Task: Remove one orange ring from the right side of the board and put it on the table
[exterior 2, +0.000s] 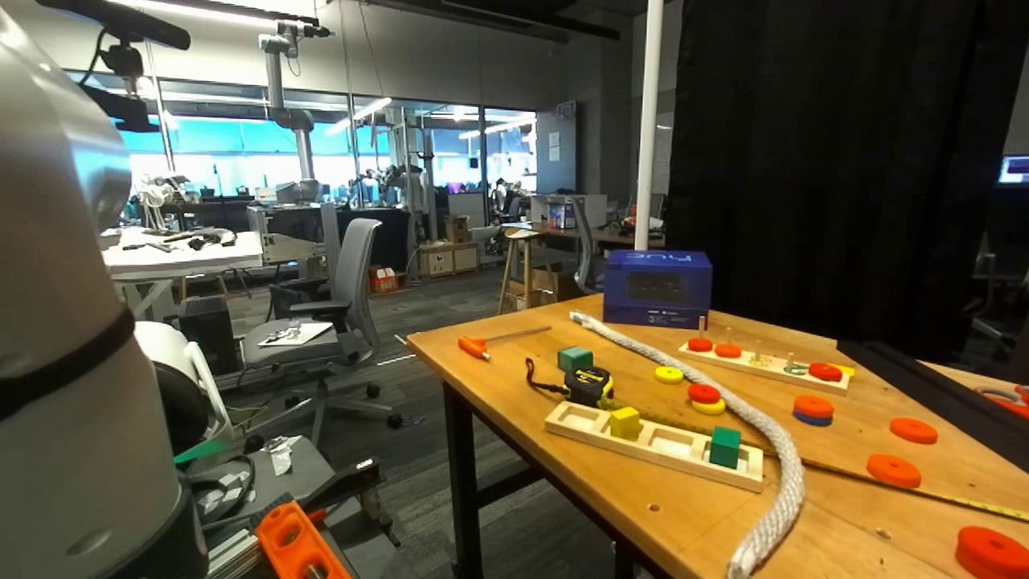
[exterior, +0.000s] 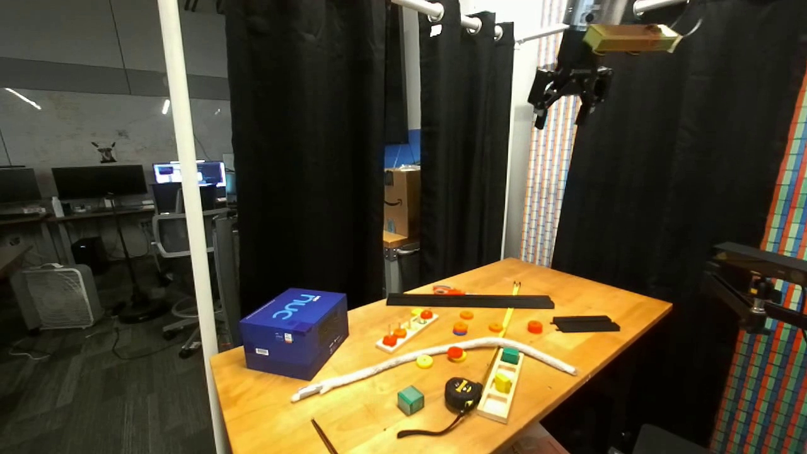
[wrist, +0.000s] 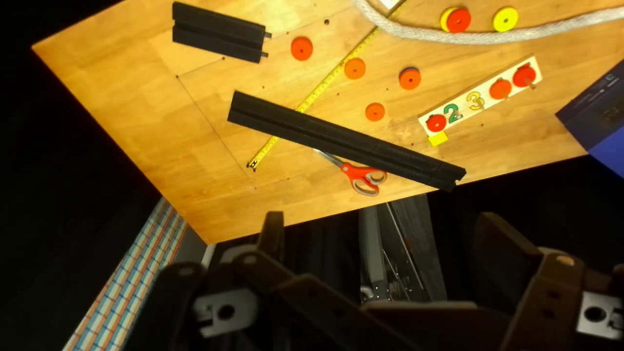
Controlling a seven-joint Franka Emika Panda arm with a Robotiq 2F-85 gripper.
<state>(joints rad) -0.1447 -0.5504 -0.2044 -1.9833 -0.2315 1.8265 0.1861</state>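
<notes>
The board is a pale wooden pegboard [exterior: 413, 329] with painted numbers, also in an exterior view [exterior 2: 776, 371] and the wrist view [wrist: 464, 110]. An orange ring [wrist: 500, 88] and a red ring [wrist: 524, 76] sit near one end; another red ring [wrist: 436, 123] sits at the opposite end. It lies on the light wooden table [exterior: 271, 403]. Loose orange rings [wrist: 375, 111] [wrist: 354, 68] lie apart on the table. My gripper [exterior: 561, 120] is open and empty, high above the table's far end. In the wrist view its fingers [wrist: 382, 219] are spread wide.
A blue box [exterior: 293, 334] stands near the board. A long black bar [exterior: 470, 301], scissors [wrist: 363, 178], white rope [exterior: 403, 360], tape measure [exterior: 462, 395] and block tray [exterior: 501, 384] lie around. A yellow piece [wrist: 438, 139] touches the board's end.
</notes>
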